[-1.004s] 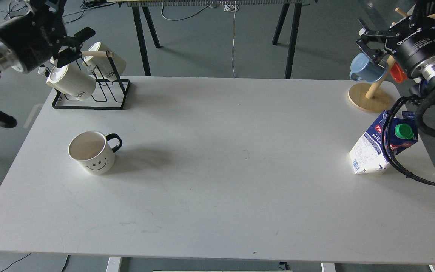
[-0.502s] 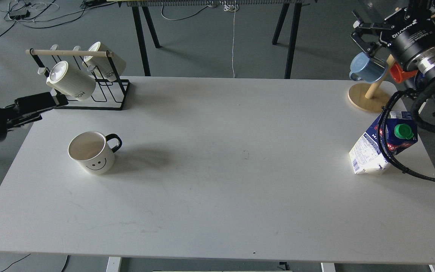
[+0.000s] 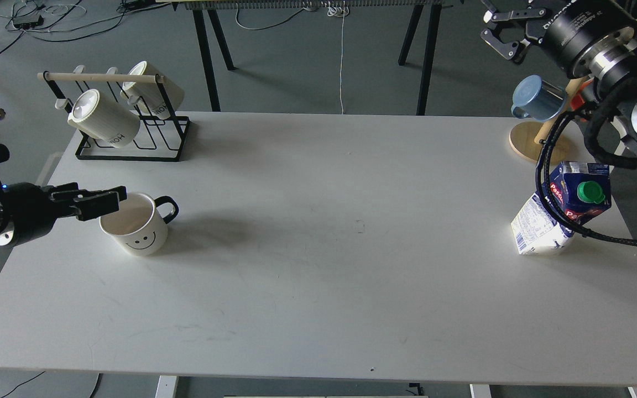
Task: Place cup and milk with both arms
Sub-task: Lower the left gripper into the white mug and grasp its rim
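Head view: cup and milk on the bench

Cup [image 3: 135,224] stands at the bench's [image 3: 318,276] nine o'clock side; left gripper [image 3: 109,200] reaches its rim, finger spread unclear. Milk [image 3: 562,209] sits at three o'clock. Right gripper [image 3: 504,34] hangs at one o'clock, fingers wide apart, holding nothing.

worktop [image 3: 318,265]: white, fills most of frame | black wire mug rack [image 3: 130,138]: upper left on worktop, wooden bar on top, two cream mugs [image 3: 105,119] hanging tilted | wooden mug tree [image 3: 539,141]: upper right corner of worktop, round base, blue mug [image 3: 537,99] hung on it, orange mug [image 3: 577,101] mostly hidden | trestle legs [image 3: 418,55]: on grey floor behind worktop
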